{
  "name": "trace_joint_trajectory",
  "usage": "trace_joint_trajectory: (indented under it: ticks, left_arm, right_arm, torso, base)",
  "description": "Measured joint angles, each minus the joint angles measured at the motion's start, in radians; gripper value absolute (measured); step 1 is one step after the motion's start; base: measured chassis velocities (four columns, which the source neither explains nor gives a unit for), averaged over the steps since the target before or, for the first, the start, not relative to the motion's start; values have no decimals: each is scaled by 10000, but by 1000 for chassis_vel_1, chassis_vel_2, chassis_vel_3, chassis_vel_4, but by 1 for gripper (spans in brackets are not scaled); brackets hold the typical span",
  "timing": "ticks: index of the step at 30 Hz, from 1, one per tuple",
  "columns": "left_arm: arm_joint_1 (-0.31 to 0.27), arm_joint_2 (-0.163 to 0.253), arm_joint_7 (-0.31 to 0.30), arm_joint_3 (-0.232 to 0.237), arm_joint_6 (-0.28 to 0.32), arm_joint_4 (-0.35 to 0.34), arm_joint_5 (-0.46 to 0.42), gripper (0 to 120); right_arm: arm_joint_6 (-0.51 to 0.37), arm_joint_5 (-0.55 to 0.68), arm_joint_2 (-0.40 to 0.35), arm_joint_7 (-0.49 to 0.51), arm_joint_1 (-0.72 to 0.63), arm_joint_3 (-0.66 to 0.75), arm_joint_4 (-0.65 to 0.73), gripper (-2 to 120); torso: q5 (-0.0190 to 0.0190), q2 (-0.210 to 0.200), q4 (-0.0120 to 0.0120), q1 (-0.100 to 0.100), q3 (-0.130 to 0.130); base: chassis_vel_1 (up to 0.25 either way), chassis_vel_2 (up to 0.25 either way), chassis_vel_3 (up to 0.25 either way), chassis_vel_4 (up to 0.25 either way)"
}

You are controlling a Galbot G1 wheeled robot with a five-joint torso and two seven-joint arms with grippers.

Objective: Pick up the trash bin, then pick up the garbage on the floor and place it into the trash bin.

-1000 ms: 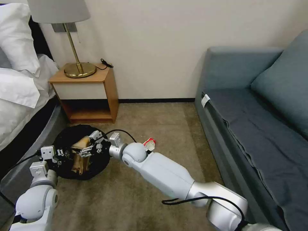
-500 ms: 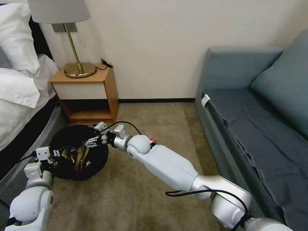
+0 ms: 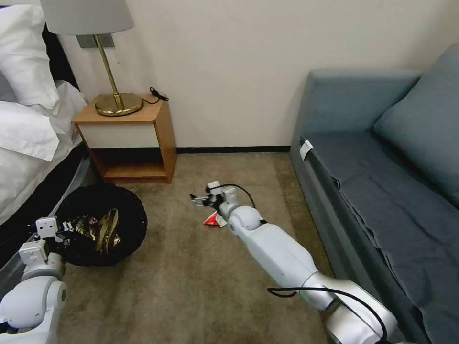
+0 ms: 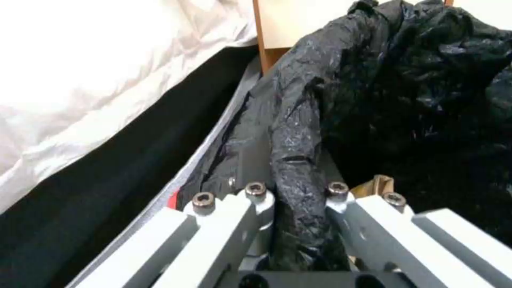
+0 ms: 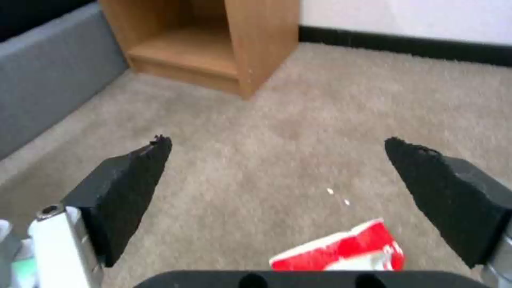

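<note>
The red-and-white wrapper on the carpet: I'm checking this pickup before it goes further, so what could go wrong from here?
1. The red-and-white wrapper lies flat on the carpet, close under the open right pincer, so the pads may slide over it or snag the pile.
2. The left pincer grips the trash bin only by its bag-covered rim, which could slip.
3. The bin sits far to the left of the wrapper, so a loose grasp may drop it.

Beige carpet (image 3: 191, 286), grey sofa (image 3: 382, 191), nightstand (image 3: 129, 138)
</note>
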Motion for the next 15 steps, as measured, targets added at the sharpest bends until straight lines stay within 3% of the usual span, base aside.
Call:
trace_joint_trajectory:
  ticks: [5,15]
  left_arm:
    - [-29,31,0,40,-3,14,26,4]
    - [141,8,-5,149,-30,-29,225,4]
  right_arm:
    - [-246,-350,83,98,-120,215,-309,100]
    - [-214,-1419,990,-110,407,-18,-2724,100]
  torso:
    - [0,0,2,0,0]
    - [-2,0,2,0,0]
  base:
    - [0,0,0,0]
    - [0,0,0,0]
